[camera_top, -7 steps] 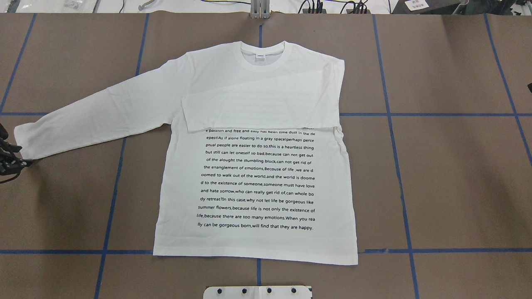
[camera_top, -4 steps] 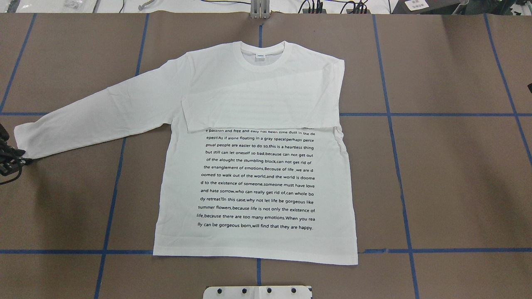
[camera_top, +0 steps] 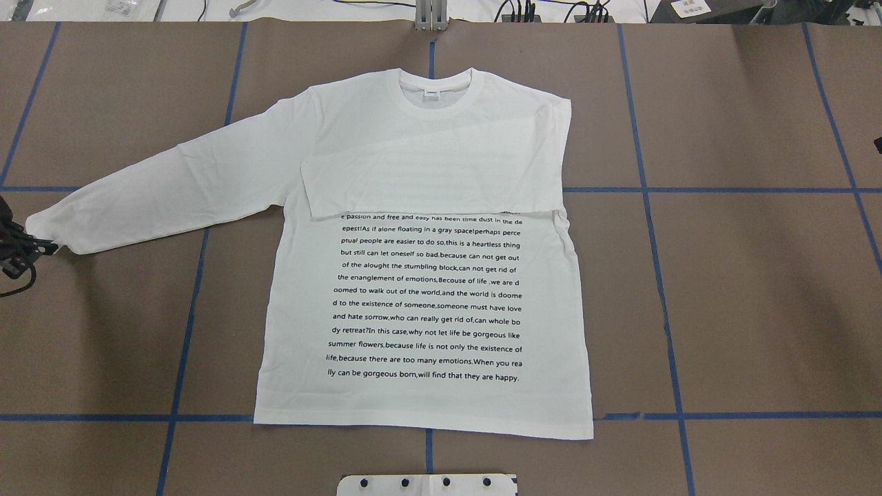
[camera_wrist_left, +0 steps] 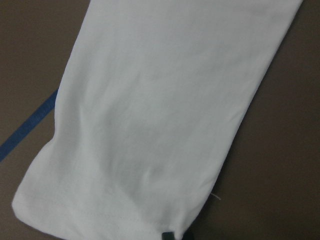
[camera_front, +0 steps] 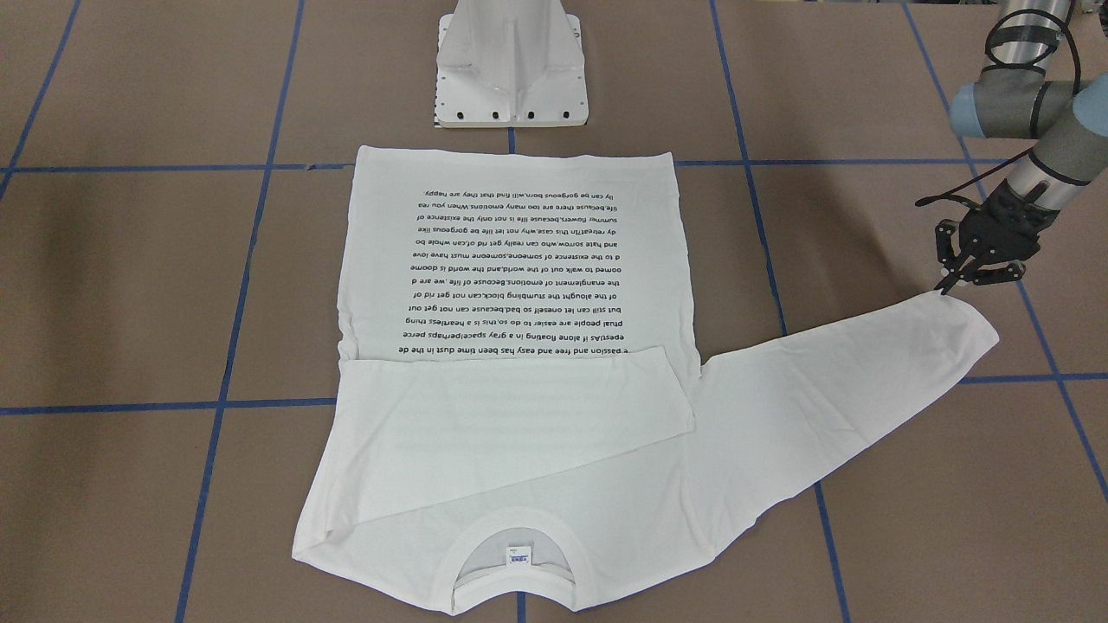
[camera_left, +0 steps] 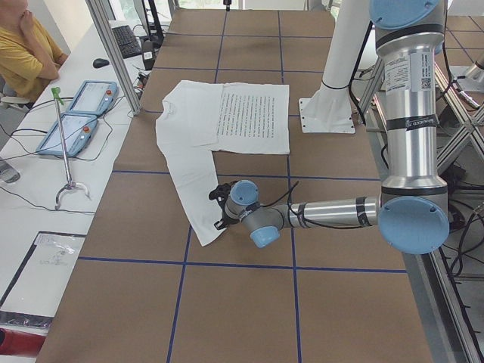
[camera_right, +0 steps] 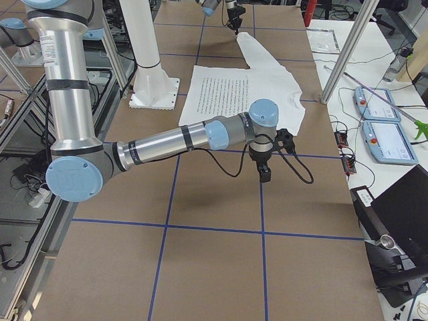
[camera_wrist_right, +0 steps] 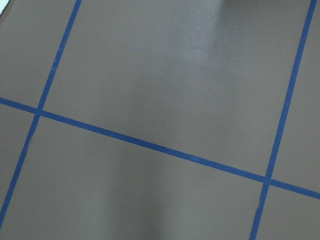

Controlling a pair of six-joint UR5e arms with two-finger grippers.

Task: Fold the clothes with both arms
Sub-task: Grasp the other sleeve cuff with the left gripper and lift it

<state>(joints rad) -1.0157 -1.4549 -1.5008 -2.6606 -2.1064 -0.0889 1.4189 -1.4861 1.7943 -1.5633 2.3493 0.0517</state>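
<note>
The left hand (camera_front: 945,287) was pinched narrow on the cuff (camera_front: 969,329) of the shirt (camera_front: 519,294) at its tips, so the sleeve fold seemed begun, next needing a carry across the body.

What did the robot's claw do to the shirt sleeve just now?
The left claw slid a little way from the robot and toward the shirt. It seems to have pinched the near corner of the sleeve cuff and tugged that corner along, so the cuff end looks narrower now. The rest of the shirt stayed flat where it was.
</note>
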